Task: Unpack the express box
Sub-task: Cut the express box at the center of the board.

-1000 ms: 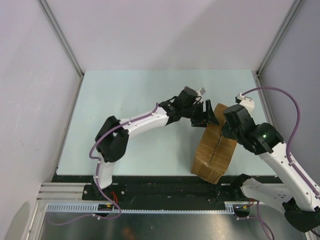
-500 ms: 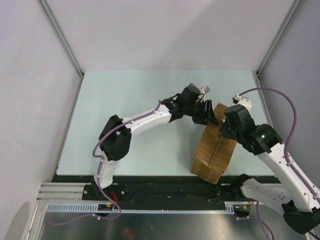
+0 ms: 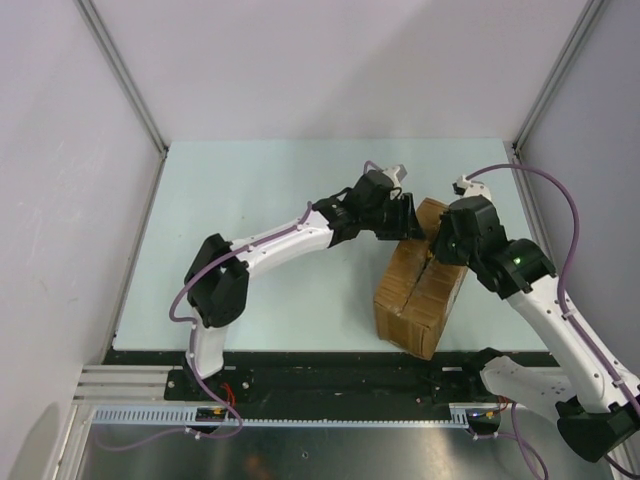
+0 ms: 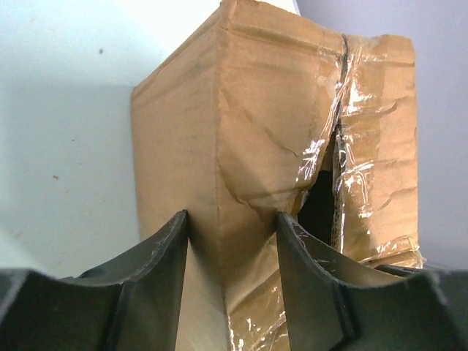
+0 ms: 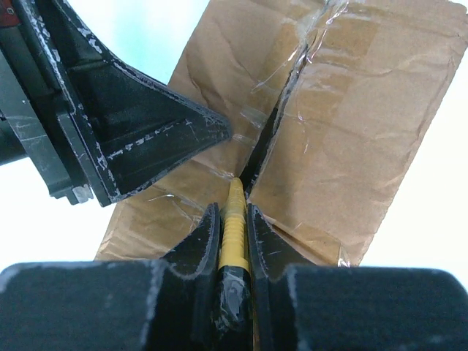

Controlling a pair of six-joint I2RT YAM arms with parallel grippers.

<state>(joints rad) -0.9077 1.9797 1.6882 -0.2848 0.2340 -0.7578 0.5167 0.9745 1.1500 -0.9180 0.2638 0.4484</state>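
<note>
The express box [image 3: 415,295] is a brown taped carton lying right of centre on the table, its top seam slit open [image 4: 322,197]. My left gripper [image 3: 410,226] stands at the box's far end. In the left wrist view its jaws [image 4: 232,219] press the box's corner from both sides, one on the outer wall and one beside the slit. My right gripper [image 3: 438,250] is shut on a yellow utility knife [image 5: 234,234] whose tip sits in the seam of the box [image 5: 351,110]. One left finger [image 5: 146,139] shows close beside the knife tip.
The box lies on a pale green table top [image 3: 260,200], close to its dark front edge [image 3: 300,355]. Metal frame posts [image 3: 120,75] and grey walls close in the left, right and back sides.
The left jaws have narrowed onto the box's far corner. Both grippers and the box's far end have shifted slightly left and toward the back.
</note>
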